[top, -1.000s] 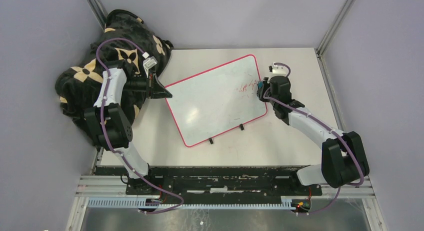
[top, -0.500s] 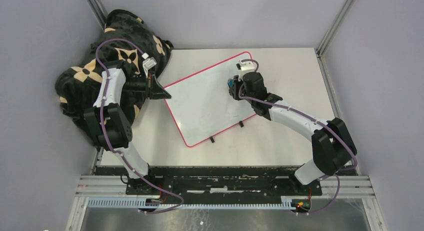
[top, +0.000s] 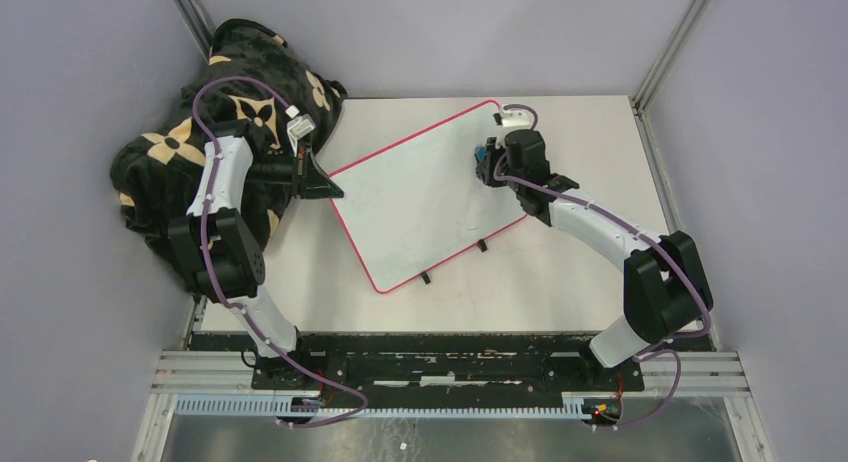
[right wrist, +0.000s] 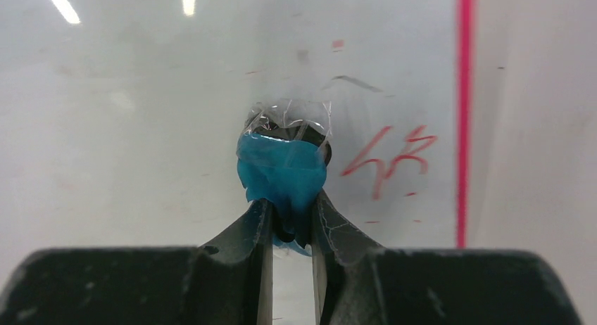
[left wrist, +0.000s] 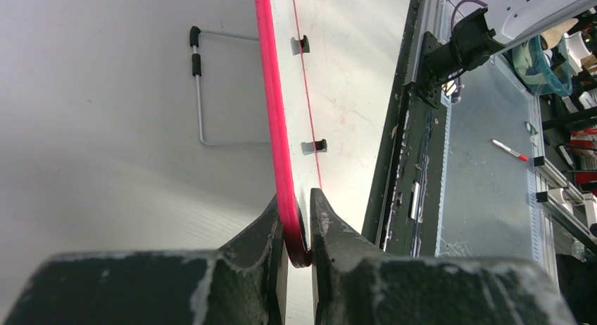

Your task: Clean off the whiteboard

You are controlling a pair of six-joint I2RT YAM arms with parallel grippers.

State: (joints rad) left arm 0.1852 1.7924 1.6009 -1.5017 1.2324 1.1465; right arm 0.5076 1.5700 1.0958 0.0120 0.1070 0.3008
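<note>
Pressure is what this wiping stroke is asking for. The right gripper (right wrist: 288, 223) is pinching a blue pad (right wrist: 281, 174), partly wrapped in clear film, and is pressing it onto the whiteboard (top: 420, 207). Red scribbles (right wrist: 387, 160) are lying just beside the pad, between it and the red rim (right wrist: 462, 114). The stroke is probably needing to sweep sideways across them, flat and firm, and to stop short of the rim so the pad is not slipping off. Faint red specks ahead of the fingertips are calling for a pass too.

The left gripper (left wrist: 299, 230) is clamping the rim at a rounded corner, a finger on either face, bracing the board against the wiping; that grip needs to be firm. The board is slanting above the table (top: 590, 122), turned at an angle, spanning the gap between both grippers. The right arm is reaching far forward, wrist bent down over the board's far corner. The left arm is folding at the elbow, its gripper pointing sideways at the board, with a patterned blanket (top: 180, 152) behind it.
</note>
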